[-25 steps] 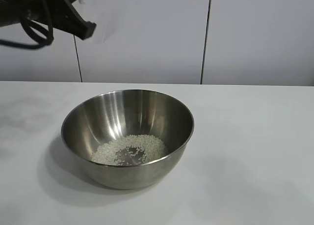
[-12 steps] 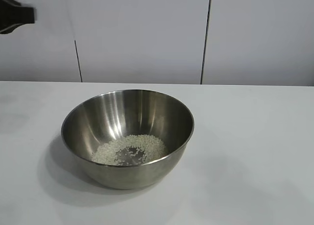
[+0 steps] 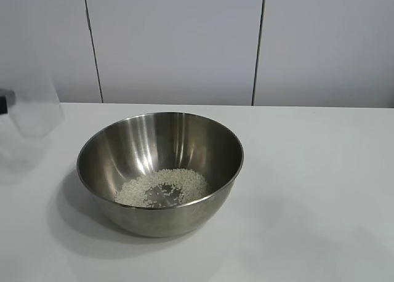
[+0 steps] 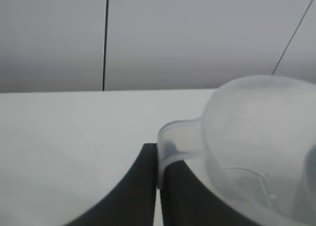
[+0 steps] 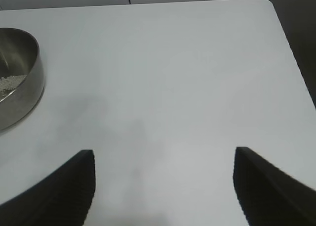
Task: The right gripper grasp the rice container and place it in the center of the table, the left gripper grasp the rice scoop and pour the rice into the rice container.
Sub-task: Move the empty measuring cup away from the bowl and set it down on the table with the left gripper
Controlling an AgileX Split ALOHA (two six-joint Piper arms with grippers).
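Steel rice container mid-table; right side bare.

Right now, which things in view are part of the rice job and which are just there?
Part of the job:
- rice container, mid-table
- rice, inside it
- rice scoop, pinched by its tab in the shut left end effector, at the exterior view's left edge
- table
- right end effector, open, holding nothing, off to the container's side

Just there:
- white wall panels behind the table

Bare lab-like test setup, plain white table, blank white wall panels with dark seams
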